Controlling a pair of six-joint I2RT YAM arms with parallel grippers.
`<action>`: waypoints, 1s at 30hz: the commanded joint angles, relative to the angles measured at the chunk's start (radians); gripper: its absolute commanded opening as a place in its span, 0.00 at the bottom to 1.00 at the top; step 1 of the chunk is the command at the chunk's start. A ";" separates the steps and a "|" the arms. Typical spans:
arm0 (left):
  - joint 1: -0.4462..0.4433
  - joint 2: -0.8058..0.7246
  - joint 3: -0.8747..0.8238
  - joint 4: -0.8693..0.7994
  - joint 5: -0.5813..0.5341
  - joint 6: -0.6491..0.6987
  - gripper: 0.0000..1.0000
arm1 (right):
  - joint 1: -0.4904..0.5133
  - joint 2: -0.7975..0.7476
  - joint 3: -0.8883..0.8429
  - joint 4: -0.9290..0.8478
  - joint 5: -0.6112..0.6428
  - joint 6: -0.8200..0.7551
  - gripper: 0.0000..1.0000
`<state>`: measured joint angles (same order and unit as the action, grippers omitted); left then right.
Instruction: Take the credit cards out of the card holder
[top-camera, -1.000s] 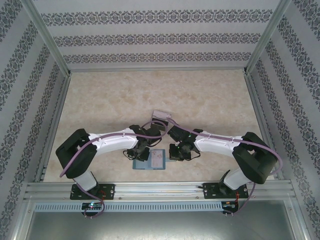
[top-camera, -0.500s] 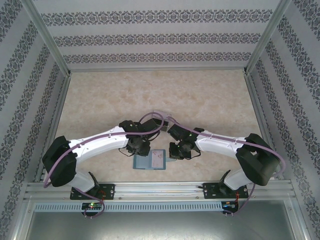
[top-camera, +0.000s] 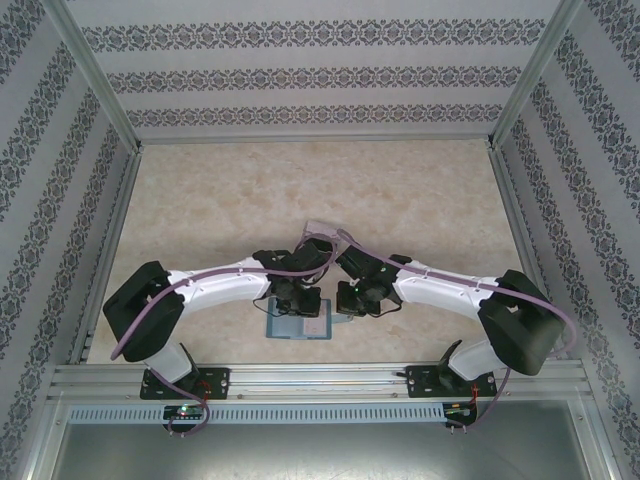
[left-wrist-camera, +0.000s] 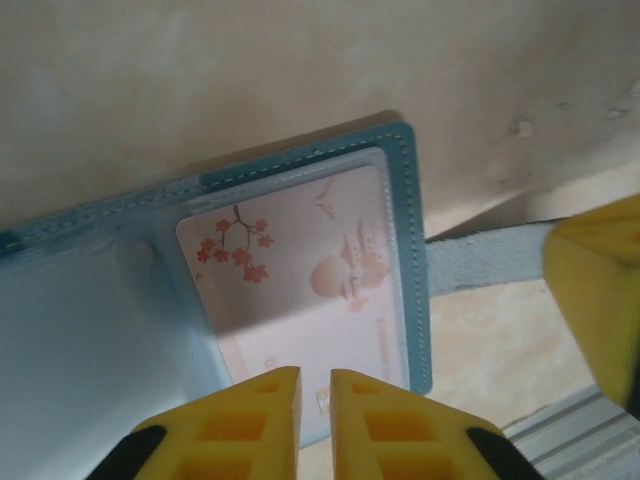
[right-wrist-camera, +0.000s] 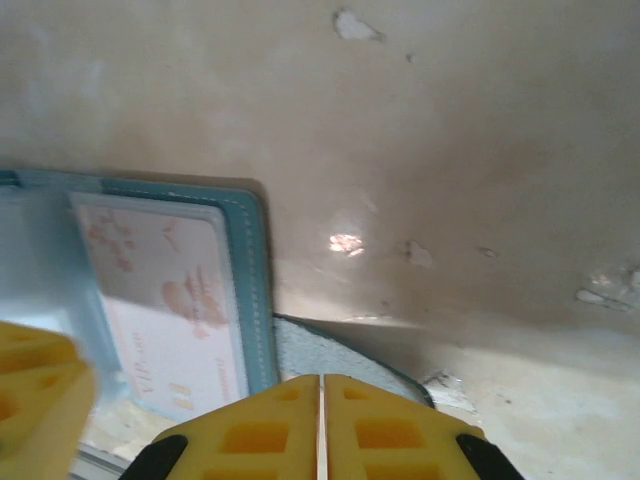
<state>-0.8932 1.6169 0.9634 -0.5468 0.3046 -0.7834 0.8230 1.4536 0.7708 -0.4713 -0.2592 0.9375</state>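
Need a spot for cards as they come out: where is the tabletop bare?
Bare beige tabletop runs between the clear plastic box and the back wall, and beside both side rails. Crowded near centre: left arm and right arm meet over the teal-blue folding wallet.

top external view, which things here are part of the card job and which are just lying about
Job in hand:
- teal-blue folding wallet, lying open
- pale pinkish-white card with blossom print, in the wallet's clear pocket

Lying about:
- clear transparent plastic box, beyond the arms
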 joint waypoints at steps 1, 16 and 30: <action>0.018 0.002 -0.037 0.092 0.031 -0.032 0.15 | 0.018 -0.012 -0.007 0.037 -0.023 0.028 0.12; 0.036 0.012 -0.087 0.093 0.009 -0.022 0.11 | 0.022 0.052 -0.021 0.157 -0.085 0.064 0.15; 0.037 0.021 -0.084 0.088 0.013 -0.014 0.09 | 0.025 0.142 -0.030 0.268 -0.127 0.091 0.15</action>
<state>-0.8684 1.6245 0.8818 -0.4625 0.3321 -0.8013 0.8360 1.5749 0.7593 -0.2379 -0.3668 1.0119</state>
